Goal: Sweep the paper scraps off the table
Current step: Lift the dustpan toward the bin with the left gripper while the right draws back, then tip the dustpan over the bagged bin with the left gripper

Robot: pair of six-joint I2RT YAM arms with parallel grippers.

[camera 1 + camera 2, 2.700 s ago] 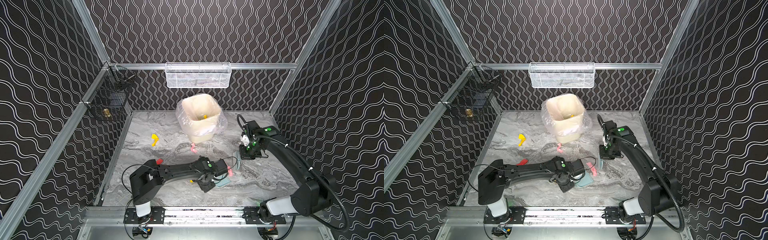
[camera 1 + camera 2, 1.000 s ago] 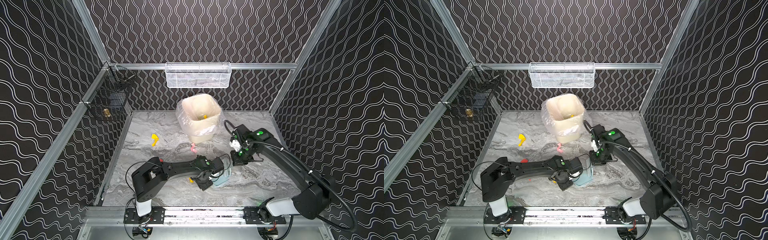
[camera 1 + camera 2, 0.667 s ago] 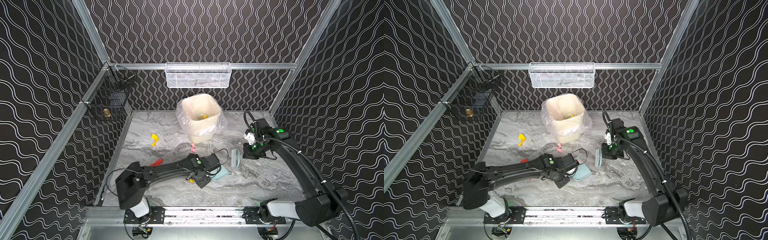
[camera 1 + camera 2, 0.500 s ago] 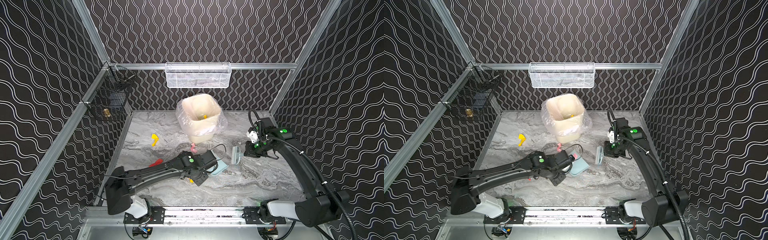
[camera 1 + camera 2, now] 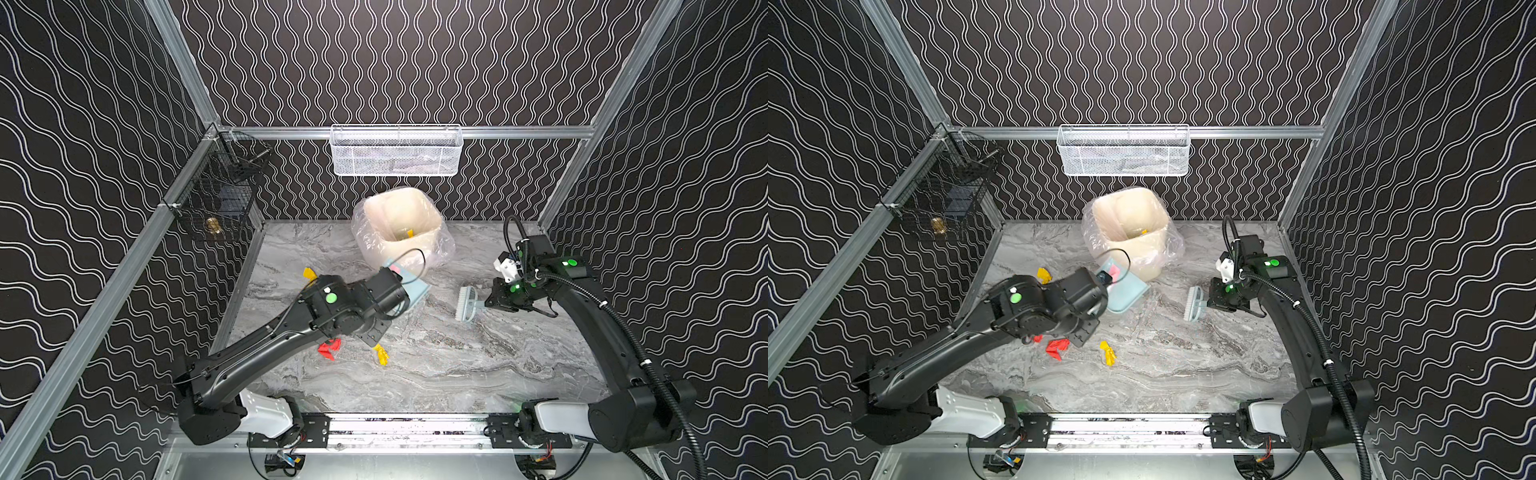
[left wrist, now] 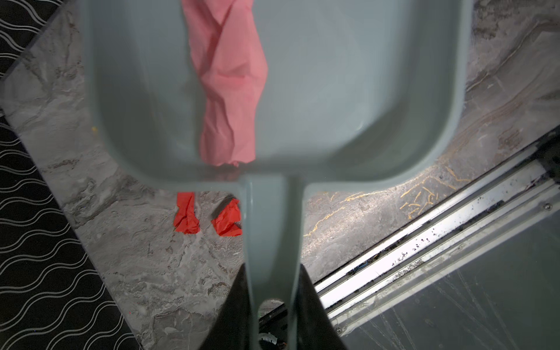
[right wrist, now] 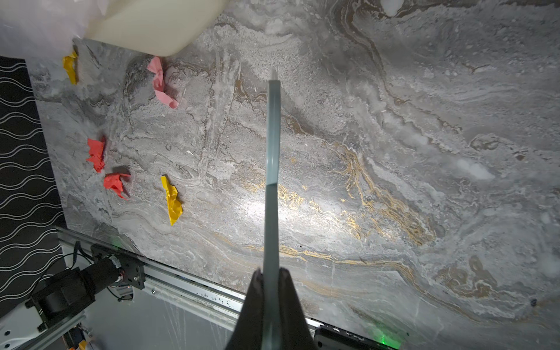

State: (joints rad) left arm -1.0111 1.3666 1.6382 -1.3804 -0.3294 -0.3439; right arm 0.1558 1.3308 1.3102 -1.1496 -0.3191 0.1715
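A pink scrap (image 6: 230,81) is carried in the dustpan (image 6: 333,91), whose handle is clamped between the left gripper (image 6: 271,297) fingers. Red scraps (image 6: 186,215) are seen on the table (image 5: 478,365) beneath those fingers, with a yellow scrap (image 5: 381,354) nearby. The bin (image 5: 401,232) is met just beyond the pan. The brush (image 5: 467,303) is clamped by the right gripper (image 7: 270,288).

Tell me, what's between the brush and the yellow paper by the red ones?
Nothing: only bare table lies between the brush and that yellow scrap, in both top views.
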